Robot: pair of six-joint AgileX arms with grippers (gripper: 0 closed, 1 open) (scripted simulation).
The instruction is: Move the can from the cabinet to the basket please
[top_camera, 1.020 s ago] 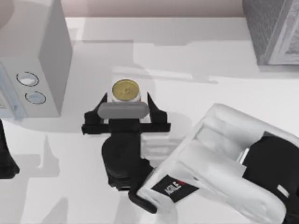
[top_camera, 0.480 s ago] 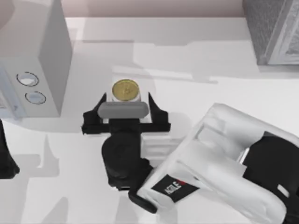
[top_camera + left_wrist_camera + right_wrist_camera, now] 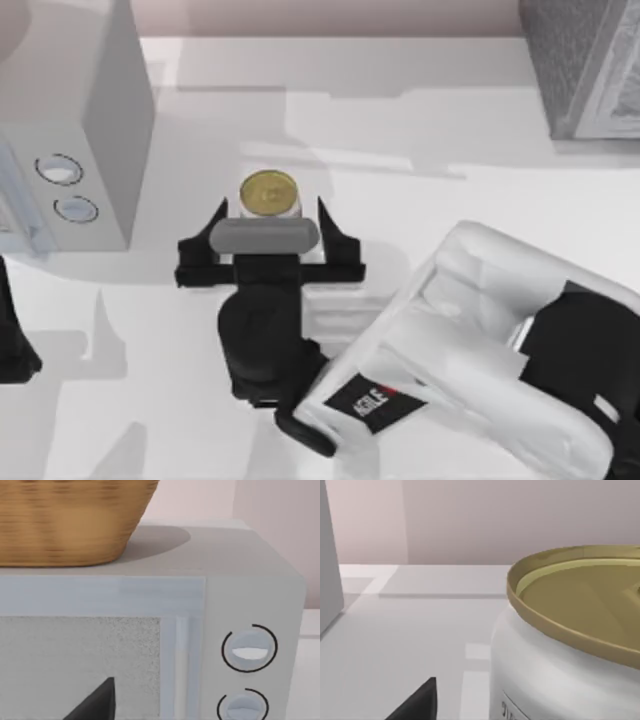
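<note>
The can [image 3: 269,192], white with a shiny gold top, stands upright on the table near the middle. My right gripper [image 3: 271,208] is open, with one black finger on each side of the can and a gap left between them and it. In the right wrist view the can [image 3: 570,645] looms very close beside one dark fingertip [image 3: 417,702]. The woven basket [image 3: 65,520] sits on top of the microwave. The grey cabinet [image 3: 585,60] stands at the far right corner. My left arm [image 3: 12,340] is parked at the left edge.
A white microwave [image 3: 70,130] with two round knobs takes up the far left of the table; in the left wrist view its door [image 3: 80,660] is close in front. Open white tabletop [image 3: 420,120] lies between the microwave and the cabinet.
</note>
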